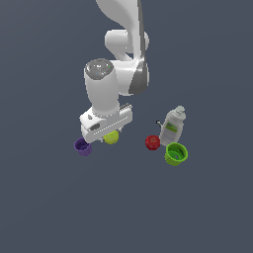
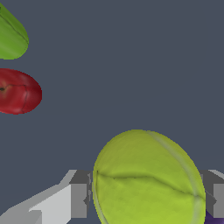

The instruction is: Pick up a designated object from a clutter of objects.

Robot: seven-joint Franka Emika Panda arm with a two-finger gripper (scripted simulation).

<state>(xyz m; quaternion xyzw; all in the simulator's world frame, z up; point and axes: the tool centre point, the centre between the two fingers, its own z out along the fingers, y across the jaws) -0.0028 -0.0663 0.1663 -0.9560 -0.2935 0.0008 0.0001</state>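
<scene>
While the yellow-green ball (image 2: pixel 148 179) fills the wrist view, flanked by both fingers (image 2: pixel 78 194), the gripper (image 1: pixel 110 137) looks clenched on it. The exterior view shows the purple cup (image 1: pixel 83 147) just beside, with red round object (image 1: pixel 152 142), green cup (image 1: pixel 176 153) and bottle (image 1: pixel 172 126) well apart.

- Flat, even simulator light in both views; the dark grey-blue bench (image 1: pixel 44 197) shows no cast shadows under the objects
- Soft glossy sheen on the white arm (image 1: pixel 106 86), brightest on its round top cap
- Exterior view sharp but coarse, small items lacking detail
- Wrist view stretches shapes: the yellow-green ball (image 2: pixel 148 179) and red round object (image 2: pixel 18 92) look oval near the edges
</scene>
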